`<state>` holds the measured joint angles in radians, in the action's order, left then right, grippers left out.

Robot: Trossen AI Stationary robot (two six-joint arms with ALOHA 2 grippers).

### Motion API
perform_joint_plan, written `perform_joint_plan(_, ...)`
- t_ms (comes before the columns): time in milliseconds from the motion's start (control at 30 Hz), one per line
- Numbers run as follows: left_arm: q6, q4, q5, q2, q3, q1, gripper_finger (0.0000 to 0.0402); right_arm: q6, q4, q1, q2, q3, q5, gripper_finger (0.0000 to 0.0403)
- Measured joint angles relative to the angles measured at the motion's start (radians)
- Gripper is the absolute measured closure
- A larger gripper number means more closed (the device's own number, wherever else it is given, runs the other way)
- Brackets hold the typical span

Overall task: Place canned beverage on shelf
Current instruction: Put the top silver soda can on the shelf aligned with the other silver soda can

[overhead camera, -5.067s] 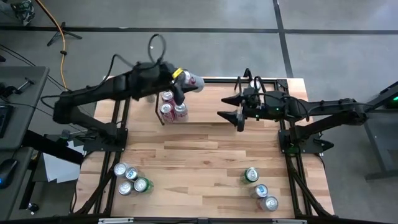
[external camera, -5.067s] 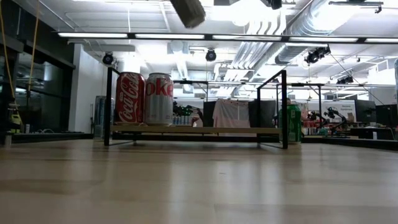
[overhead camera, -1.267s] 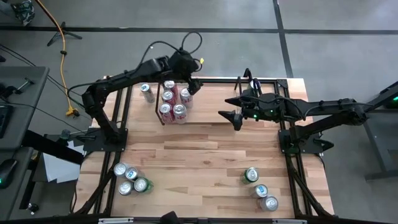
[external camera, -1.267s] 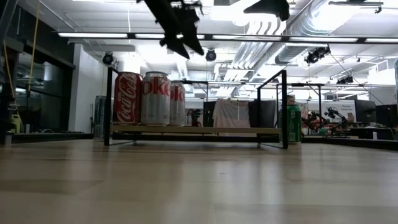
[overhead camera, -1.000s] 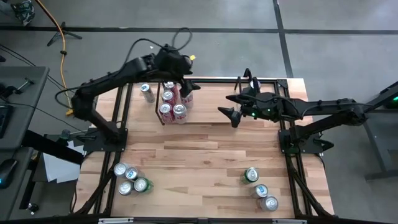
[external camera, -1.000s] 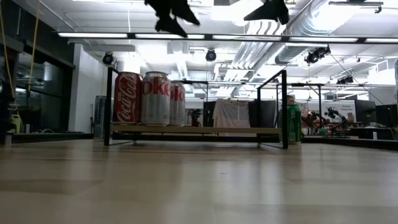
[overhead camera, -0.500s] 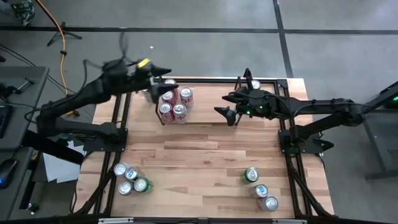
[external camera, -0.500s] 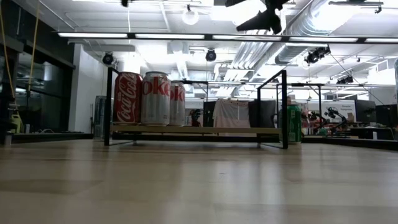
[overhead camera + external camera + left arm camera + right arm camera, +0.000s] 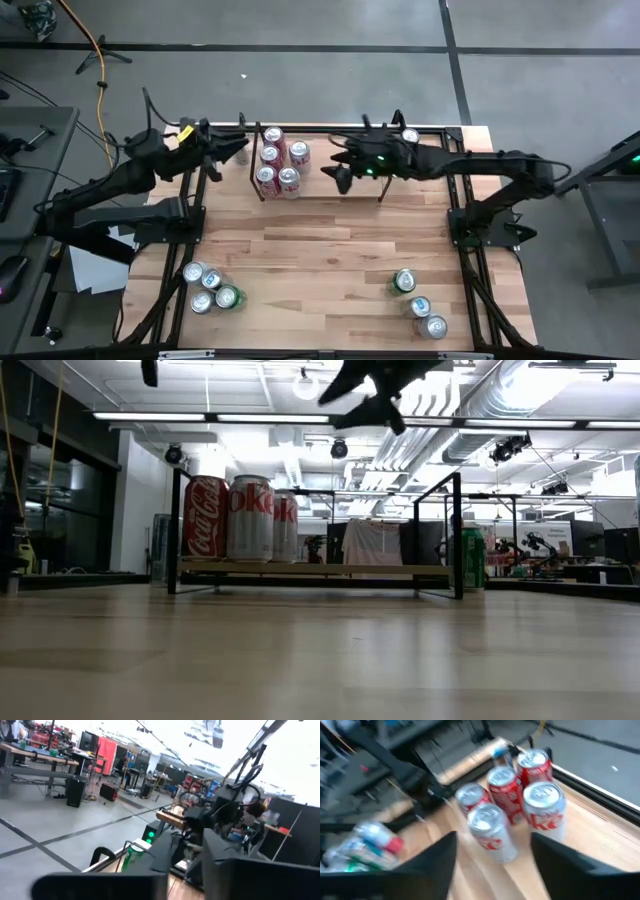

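Note:
The shelf (image 9: pixel 330 195), a black rod rack on a wood base, stands at the table's far middle. Several red and silver cans (image 9: pixel 277 160) stand upright on its left end, also seen in the low view (image 9: pixel 240 518) and in the right wrist view (image 9: pixel 512 810). My right gripper (image 9: pixel 334 172) hangs open above the shelf's middle, just right of those cans, with nothing between its fingers (image 9: pixel 437 862). My left gripper (image 9: pixel 238 151) is shut and holds nothing, above the table's far left corner, left of the shelf.
Several loose cans (image 9: pixel 208 287) stand near the table's front left and three (image 9: pixel 418 305) at the front right. A green can (image 9: pixel 466 560) stands right of the shelf at the far edge. The middle of the wooden table (image 9: pixel 330 250) is bare.
My left gripper has drawn back from above the cans on the shelf toward the table's left edge and has shut, holding nothing. My right gripper has gone toward the table's left edge, over the shelf and up to the cans. The can my left gripper held now stands on the shelf; the other cans have stayed put.

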<state>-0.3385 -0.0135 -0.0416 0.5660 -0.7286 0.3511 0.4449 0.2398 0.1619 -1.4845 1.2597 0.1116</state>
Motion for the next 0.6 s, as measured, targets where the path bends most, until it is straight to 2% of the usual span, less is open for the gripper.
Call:
perform_joint_plan(33,-0.001,0.002,-0.001,-0.007,0.001,0.0,0.0391,-0.01,0.035,0.009,-0.034,0.041,0.0,0.0219)
perform_joint_plan(167,0.0,-0.038,-0.016,-0.02,0.001,0.0,0.0387,-0.064,0.145,0.043,-0.168,0.18,-0.011,0.0361)
perform_joint_plan(200,0.0,-0.063,-0.019,-0.021,0.001,0.0,0.0391,-0.077,0.157,0.05,-0.199,0.206,-0.013,0.0381)
perform_joint_plan(400,-0.001,-0.345,-0.067,-0.019,0.002,0.0,0.0399,-0.081,0.261,0.084,-0.349,0.288,-0.007,0.0388)
perform_joint_plan(533,-0.017,-0.58,-0.174,0.0,0.003,0.0,0.0401,-0.092,0.281,0.092,-0.395,0.291,0.07,0.0396)
perform_joint_plan(600,-0.018,-0.626,-0.223,0.008,0.019,0.0,0.0401,-0.088,0.278,0.092,-0.41,0.291,0.1,0.0397)
